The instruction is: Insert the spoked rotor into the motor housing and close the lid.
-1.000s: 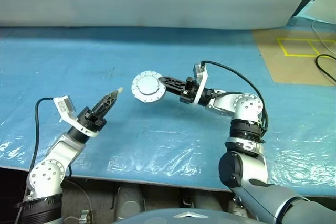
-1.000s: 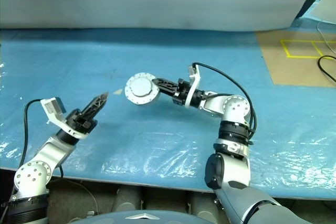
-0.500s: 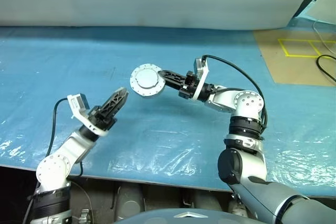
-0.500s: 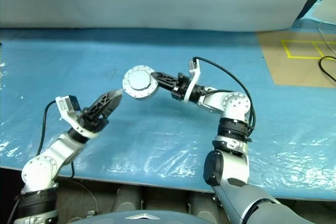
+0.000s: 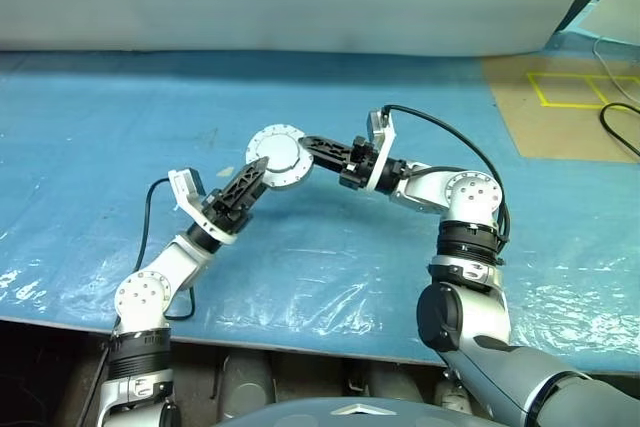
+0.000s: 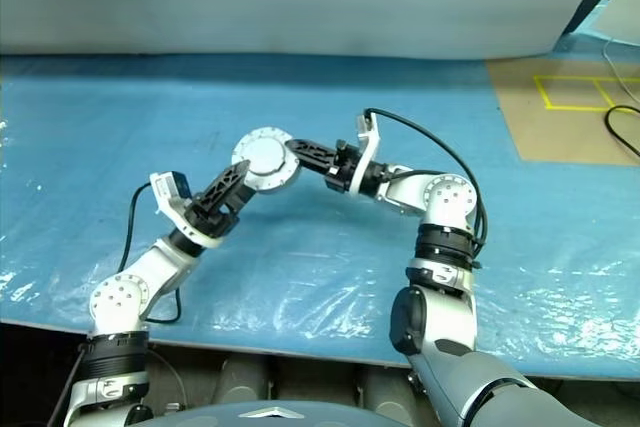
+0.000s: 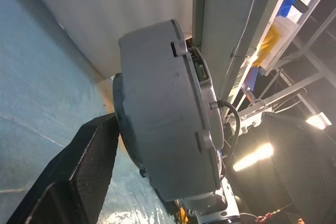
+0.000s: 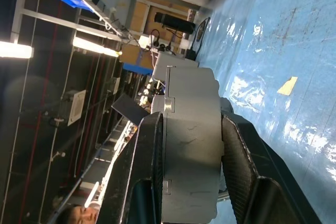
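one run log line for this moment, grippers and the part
right gripper: shut on round grey motor housing, lid closed, above blue sheet | left gripper: open, at housing rim

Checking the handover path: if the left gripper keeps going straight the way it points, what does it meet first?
Most likely the closed motor housing held up by the right gripper; the left gripper is open with its tips already at the rim.

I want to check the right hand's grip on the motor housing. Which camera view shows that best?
The right wrist view: the motor housing sits edge-on, clamped between both black fingers of the right hand. The head views show its round grey face at the fingertips, up off the blue sheet. The left wrist view shows its side wall.
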Tool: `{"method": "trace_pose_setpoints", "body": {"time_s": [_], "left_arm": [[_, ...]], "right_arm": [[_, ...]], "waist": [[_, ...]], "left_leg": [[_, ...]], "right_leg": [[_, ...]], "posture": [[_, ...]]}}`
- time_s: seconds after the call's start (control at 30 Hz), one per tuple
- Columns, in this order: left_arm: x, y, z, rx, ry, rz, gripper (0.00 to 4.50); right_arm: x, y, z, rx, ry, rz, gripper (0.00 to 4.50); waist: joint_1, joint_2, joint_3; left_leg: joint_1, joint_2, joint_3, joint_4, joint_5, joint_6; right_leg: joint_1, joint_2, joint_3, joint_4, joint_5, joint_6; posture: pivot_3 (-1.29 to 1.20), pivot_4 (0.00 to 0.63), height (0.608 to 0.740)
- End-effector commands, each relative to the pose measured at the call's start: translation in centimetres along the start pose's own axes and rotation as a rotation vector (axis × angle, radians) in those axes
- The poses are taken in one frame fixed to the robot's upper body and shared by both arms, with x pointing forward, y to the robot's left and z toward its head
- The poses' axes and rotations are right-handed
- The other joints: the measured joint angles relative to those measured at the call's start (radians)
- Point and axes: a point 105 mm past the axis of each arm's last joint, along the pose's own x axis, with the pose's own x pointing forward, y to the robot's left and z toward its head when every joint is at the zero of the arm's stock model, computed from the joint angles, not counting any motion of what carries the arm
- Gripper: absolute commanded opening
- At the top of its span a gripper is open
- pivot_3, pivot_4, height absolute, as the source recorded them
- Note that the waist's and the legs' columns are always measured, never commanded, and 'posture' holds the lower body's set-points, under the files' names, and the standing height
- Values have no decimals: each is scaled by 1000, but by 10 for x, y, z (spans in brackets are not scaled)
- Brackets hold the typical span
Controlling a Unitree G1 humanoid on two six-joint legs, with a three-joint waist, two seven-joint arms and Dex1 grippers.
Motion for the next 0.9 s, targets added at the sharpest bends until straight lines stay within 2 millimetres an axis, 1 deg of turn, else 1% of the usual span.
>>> {"method": "trace_pose_setpoints", "body": {"time_s": [0.03,0.13,0.27,0.3,0.37,0.43,0.53,0.63,0.67,0.77,0.87,0.9], "left_arm": [[7,-5,6,9,-32,-45,4490],[18,-4,1,-4,-37,-62,4490],[31,3,-5,14,-32,-46,4490],[34,8,-7,32,-19,-12,4490],[37,8,-13,78,18,-14,4490],[37,8,-11,74,5,-15,4490],[34,9,-5,81,-32,-13,3917],[33,9,-2,82,-52,-4,2952],[34,12,0,92,-57,19,2863],[33,14,11,103,-108,37,2850],[32,7,13,67,-148,-9,2788],[33,8,12,80,-142,3,2756]], "right_arm": [[3,26,8,-52,-12,108,1194],[3,26,7,-50,-11,106,1194],[4,25,6,-47,-5,104,1194],[4,25,5,-47,-3,103,1194],[4,24,5,-49,1,101,1194],[3,24,4,-49,1,99,1194],[3,24,4,-48,1,97,1194],[4,23,4,-48,0,96,1194],[4,23,4,-47,1,96,1194],[4,23,4,-46,2,95,1194],[4,23,4,-46,3,95,1194],[5,23,4,-45,4,95,1194]], "waist": [[1,0,0],[3,0,0],[10,0,0],[10,0,0],[10,0,0],[10,0,0],[12,0,0],[12,0,0],[12,0,0],[12,0,0],[12,0,0],[12,0,0]], "left_leg": [[0,0,0,0,0,0],[-1,0,-1,1,0,0],[-3,0,-3,4,0,0],[-3,0,-3,4,0,0],[-2,0,-3,4,0,0],[-2,0,-3,4,0,0],[-3,0,-4,4,0,0],[-3,0,-4,5,0,0],[-3,0,-4,5,0,0],[-4,0,-4,5,0,0],[-4,0,-5,6,0,0],[-4,0,-5,6,0,0]], "right_leg": [[0,0,0,0,0,0],[0,0,0,0,0,0],[0,0,-1,1,0,1],[0,0,-1,1,0,1],[0,0,-1,2,1,1],[0,0,-1,2,1,1],[0,0,-1,2,1,1],[0,0,-1,2,1,1],[0,0,-1,2,1,1],[0,0,-2,2,1,1],[0,0,-2,2,1,1],[0,0,-2,2,1,1]], "posture": [[0,150,740],[0,150,740],[0,150,740],[0,150,740],[0,150,740],[0,150,740],[0,150,740],[0,150,740],[0,150,740],[0,150,740],[0,150,740],[0,150,740]]}}
